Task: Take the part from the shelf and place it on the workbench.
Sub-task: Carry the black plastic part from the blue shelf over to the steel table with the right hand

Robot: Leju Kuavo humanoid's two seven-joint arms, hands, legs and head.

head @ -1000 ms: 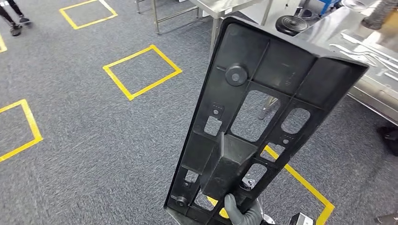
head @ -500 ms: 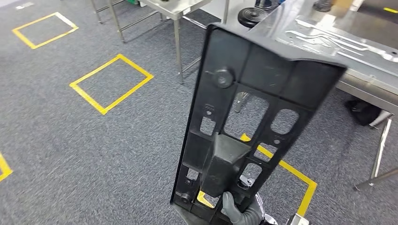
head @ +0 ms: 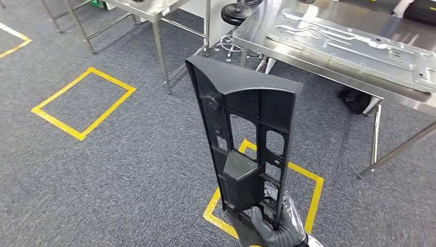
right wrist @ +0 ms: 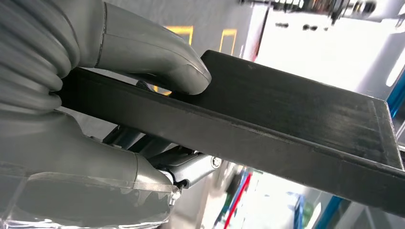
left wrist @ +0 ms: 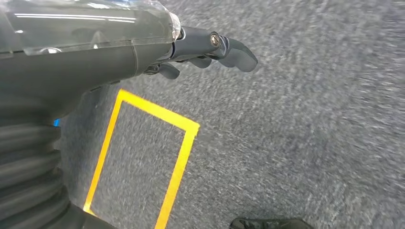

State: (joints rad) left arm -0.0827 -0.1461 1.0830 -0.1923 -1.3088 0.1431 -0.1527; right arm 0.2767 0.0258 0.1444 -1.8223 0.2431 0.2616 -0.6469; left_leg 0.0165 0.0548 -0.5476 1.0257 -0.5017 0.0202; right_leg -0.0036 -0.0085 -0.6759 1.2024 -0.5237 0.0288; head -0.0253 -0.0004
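Observation:
The part (head: 241,134) is a long black plastic panel with ribs and several cut-outs. It stands upright in front of me, ribbed side toward the camera. My right hand (head: 272,229) grips its lower end from below. In the right wrist view the thumb (right wrist: 143,52) presses on the part's flat face (right wrist: 296,119). The steel workbench (head: 308,67) stands beyond the part to the right, its near edge just past the part's top. My left hand (left wrist: 210,47) hangs over grey carpet and holds nothing, its fingers loosely bent.
A silver stamped metal plate (head: 349,33) lies on the workbench. Bench legs (head: 378,134) and a dark object (head: 355,100) are underneath. A second steel table (head: 149,7) and a black round stool (head: 236,11) stand behind. Yellow taped squares (head: 82,103) mark the carpet.
The whole view has swung, bringing the workbench further into the picture and nearer the middle. The part now shows more edge-on and smaller, still held at its lower end by my right hand.

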